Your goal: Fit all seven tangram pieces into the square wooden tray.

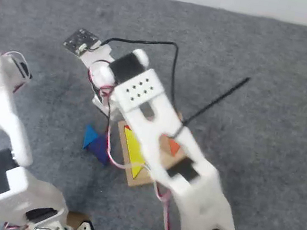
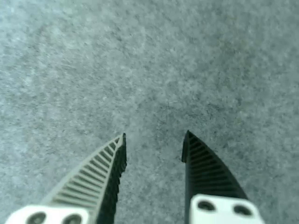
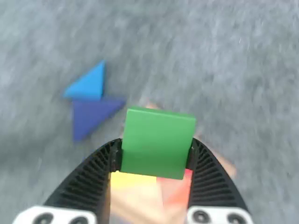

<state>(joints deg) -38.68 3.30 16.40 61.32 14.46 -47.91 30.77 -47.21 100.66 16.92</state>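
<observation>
Right arm [image 1: 189,181] stretched out over the wooden tray [image 1: 135,179], a green square [image 3: 158,140] pinched in the right hand [image 3: 155,142].
From above, the right arm reaches from the near edge across the tray, which lies on the grey bench [image 1: 284,114] with a yellow piece [image 1: 133,150] and an orange piece [image 1: 173,147] in it. A light blue triangle [image 1: 89,136] and a dark blue triangle [image 1: 99,150] touch each other just beside the tray, and the left arm [image 1: 4,118] stands well apart. At the left wrist, the left hand [image 2: 155,135] hangs over bare bench, fingers spread, nothing between them. At the right wrist, the fingers press two opposite sides of the green square, held over the tray, with both blue triangles on the bench nearby.
</observation>
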